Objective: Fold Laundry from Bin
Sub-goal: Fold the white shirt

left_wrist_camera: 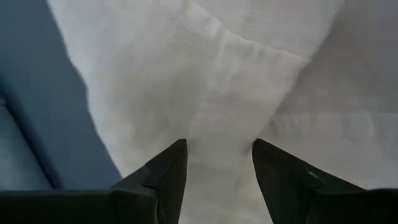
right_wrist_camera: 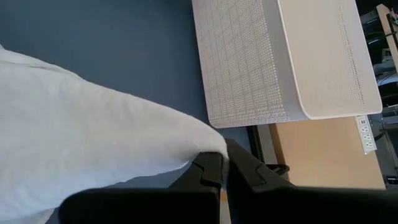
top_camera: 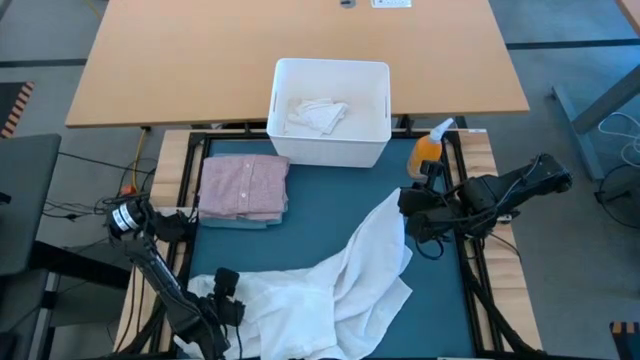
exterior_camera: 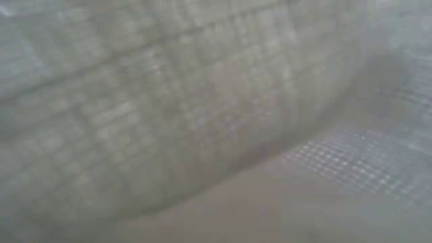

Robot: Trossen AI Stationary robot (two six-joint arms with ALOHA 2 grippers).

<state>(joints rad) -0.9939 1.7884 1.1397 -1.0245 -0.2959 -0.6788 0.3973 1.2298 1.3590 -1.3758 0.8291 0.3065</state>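
A long white cloth (top_camera: 345, 280) sprawls across the teal mat (top_camera: 320, 200) from its near left corner toward the right edge. The left gripper (left_wrist_camera: 217, 171) sits at that near left corner, its jaws spread apart over the fabric, gripping nothing. The right gripper (right_wrist_camera: 224, 165) at the mat's right edge is clenched on the cloth's far corner. A folded pink shirt (top_camera: 243, 185) lies on folded jeans (top_camera: 240, 221) near the far left corner. The white bin (top_camera: 330, 110) stands at the far edge, holding more white cloth (top_camera: 315, 113), with an orange spray bottle (top_camera: 428, 152) beside it.

A teal-blue table mat (top_camera: 320, 215) is spread at lower centre; an orange spray bottle (top_camera: 428, 152) is seen right of centre, a wooden table (top_camera: 180, 60) across the top.
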